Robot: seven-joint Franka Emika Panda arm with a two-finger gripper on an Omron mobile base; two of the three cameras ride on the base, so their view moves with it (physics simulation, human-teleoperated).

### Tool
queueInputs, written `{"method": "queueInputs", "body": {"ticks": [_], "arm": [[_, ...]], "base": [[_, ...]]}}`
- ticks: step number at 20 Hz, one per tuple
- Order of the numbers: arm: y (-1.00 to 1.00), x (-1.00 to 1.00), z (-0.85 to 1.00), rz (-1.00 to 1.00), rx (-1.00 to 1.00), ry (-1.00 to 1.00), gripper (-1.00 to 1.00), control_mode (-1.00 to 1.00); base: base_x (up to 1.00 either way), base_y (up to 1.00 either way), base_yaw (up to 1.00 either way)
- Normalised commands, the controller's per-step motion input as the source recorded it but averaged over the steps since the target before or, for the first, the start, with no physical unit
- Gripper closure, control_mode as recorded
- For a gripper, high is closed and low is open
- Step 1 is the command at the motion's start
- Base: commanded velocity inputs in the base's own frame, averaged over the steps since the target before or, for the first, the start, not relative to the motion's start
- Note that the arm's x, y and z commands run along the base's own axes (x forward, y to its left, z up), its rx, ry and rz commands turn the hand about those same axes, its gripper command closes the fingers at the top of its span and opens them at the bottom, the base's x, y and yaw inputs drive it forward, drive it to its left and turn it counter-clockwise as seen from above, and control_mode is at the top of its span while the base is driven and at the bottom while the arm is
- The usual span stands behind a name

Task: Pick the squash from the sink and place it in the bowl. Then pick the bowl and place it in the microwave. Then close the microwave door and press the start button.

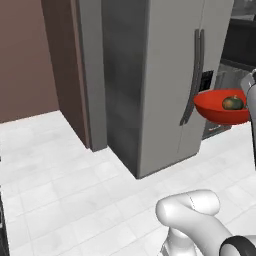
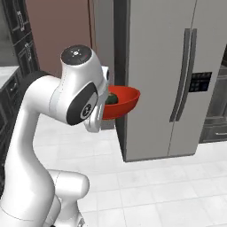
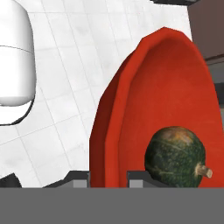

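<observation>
Beside refrigerator (image 1: 165,75), bowl (image 3: 175,87) holds squash (image 3: 176,156), rim in pincer (image 3: 108,179).

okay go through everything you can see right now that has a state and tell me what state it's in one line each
squash: resting inside the bowl, stem end visible.
bowl: lifted off any surface, held by its rim, carrying the squash.
hand: shut on the bowl's rim, one finger either side of it.
refrigerator: both doors closed.
</observation>
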Motion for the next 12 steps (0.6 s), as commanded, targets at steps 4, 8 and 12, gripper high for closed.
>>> {"method": "queueInputs", "body": {"ticks": [4, 8, 12], "arm": [[0.0, 0.0, 0.0, 0.0, 0.0, 0.0, 1.0, 1.0], [0.0, 0.0, 0.0, 0.0, 0.0, 0.0, 1.0, 1.0], [0.0, 0.0, 0.0, 0.0, 0.0, 0.0, 1.0, 1.0]], "base": [[0.99, -0.11, -0.54], [0.88, -0.13, -0.58], [0.89, -0.17, -0.58]]}}
